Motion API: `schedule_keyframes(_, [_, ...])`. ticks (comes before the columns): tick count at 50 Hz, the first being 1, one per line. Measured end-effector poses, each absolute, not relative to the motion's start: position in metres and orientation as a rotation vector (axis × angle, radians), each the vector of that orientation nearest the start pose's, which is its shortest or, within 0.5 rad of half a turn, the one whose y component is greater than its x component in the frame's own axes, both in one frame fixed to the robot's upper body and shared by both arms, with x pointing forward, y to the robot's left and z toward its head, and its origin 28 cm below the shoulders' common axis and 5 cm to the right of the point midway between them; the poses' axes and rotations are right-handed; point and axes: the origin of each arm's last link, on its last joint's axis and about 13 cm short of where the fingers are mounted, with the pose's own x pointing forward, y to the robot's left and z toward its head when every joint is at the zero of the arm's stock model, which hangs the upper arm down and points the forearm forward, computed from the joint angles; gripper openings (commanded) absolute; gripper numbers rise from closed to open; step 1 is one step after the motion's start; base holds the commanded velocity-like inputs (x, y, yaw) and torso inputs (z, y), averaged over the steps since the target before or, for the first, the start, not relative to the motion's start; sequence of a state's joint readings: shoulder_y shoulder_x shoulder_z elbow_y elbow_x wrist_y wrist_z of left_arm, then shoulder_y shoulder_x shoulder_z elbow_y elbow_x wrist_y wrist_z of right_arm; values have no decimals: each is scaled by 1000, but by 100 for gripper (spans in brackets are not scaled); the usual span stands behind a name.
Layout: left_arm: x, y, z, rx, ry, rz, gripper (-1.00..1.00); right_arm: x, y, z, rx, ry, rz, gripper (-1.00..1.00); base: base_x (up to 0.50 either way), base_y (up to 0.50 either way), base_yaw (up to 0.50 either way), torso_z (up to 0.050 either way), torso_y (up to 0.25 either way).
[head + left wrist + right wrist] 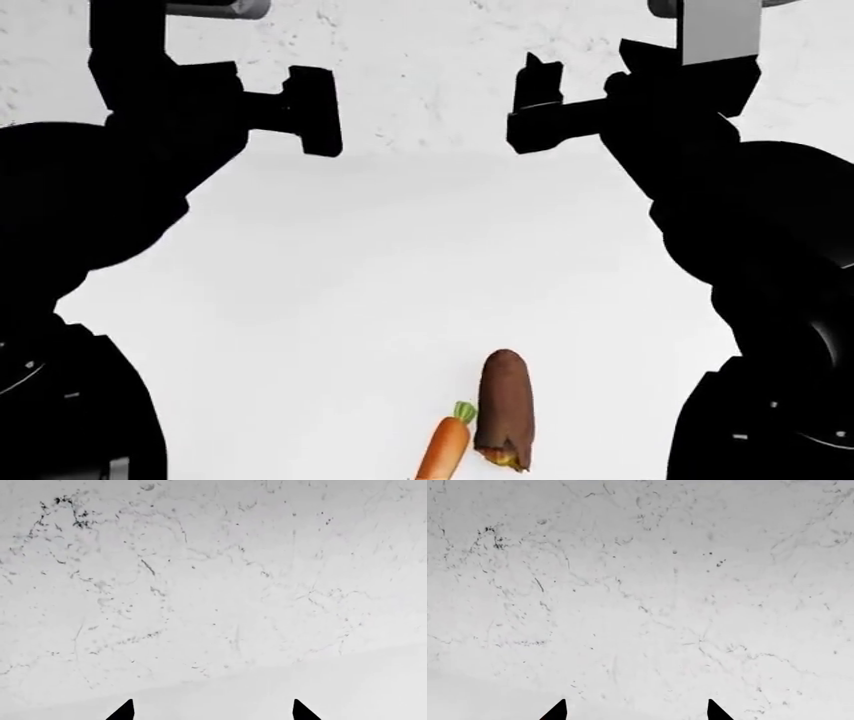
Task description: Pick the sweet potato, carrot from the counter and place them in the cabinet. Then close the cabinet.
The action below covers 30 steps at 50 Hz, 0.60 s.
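In the head view the reddish-brown sweet potato (506, 408) lies on the white counter (400, 270) near its front edge, its yellowish end toward me. The orange carrot (443, 448) lies just left of it, green stub pointing away. My left gripper (315, 110) and right gripper (531, 100) are raised at the back of the counter, far from both vegetables, pointing at each other. Both are open and empty. In the left wrist view (213, 709) and the right wrist view (637, 709) only the spread fingertips show. The cabinet is out of view.
A marbled white wall (427, 60) rises behind the counter; it fills the left wrist view (200, 580) and the right wrist view (640, 580). My black arms (80, 300) flank the counter on both sides.
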<state>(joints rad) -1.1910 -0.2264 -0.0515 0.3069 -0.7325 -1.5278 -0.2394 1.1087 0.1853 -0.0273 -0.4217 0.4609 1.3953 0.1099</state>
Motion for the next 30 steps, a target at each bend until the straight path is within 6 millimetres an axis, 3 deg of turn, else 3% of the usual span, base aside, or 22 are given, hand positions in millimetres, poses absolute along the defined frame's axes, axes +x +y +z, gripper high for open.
schedule_keyframes(12, [289, 226, 313, -2, 48, -267, 100, 289, -107, 302, -54, -96, 220, 100, 197, 21, 0, 0, 0])
schedule_keyframes(20, [286, 224, 308, 1, 68, -282, 100, 289, -107, 299, -56, -85, 223, 100, 0, 0, 0, 0, 1])
schedule_keyframes(30, [262, 209, 294, 5, 179, -377, 100, 285, -109, 295, -72, -59, 209, 100, 0, 0, 0, 0, 0])
